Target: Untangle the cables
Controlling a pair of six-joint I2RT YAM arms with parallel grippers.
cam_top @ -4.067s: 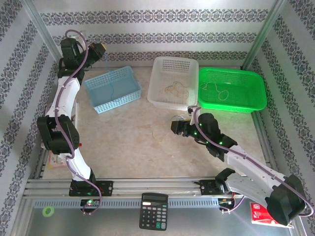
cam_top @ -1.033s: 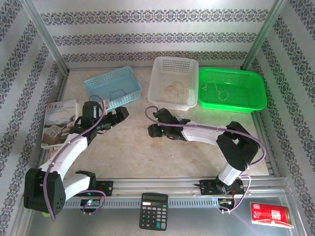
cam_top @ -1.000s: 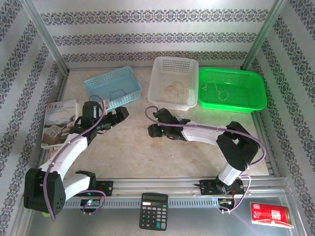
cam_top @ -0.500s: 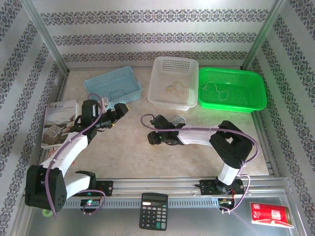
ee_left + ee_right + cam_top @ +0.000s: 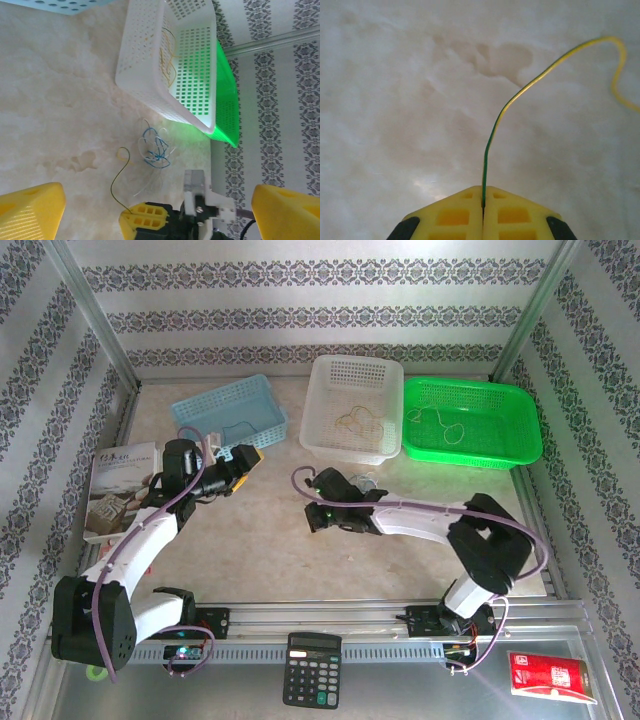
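Blue and whitish cables (image 5: 155,147) lie in a small tangle on the table in front of the white basket (image 5: 145,87). A thin yellow-green cable (image 5: 520,95) runs out from beside the tangle. My right gripper (image 5: 483,197) is shut on the green end of that cable, low over the table. The left wrist view has the same right gripper (image 5: 145,216) pinching that cable (image 5: 114,185). My left gripper (image 5: 245,462) hangs open to the left of the tangle (image 5: 365,483), nothing between its yellow fingers (image 5: 35,210).
Three baskets stand along the back: blue (image 5: 200,412), white (image 5: 325,440) and green (image 5: 520,430), each with a thin wire inside. A book (image 5: 115,485) lies at the left edge. A calculator (image 5: 312,668) and a red packet (image 5: 550,675) sit beyond the front rail.
My right gripper has closed on the yellow-green cable's end. Earlier, the left arm swung down from the back and the right arm swung left to the table's middle.
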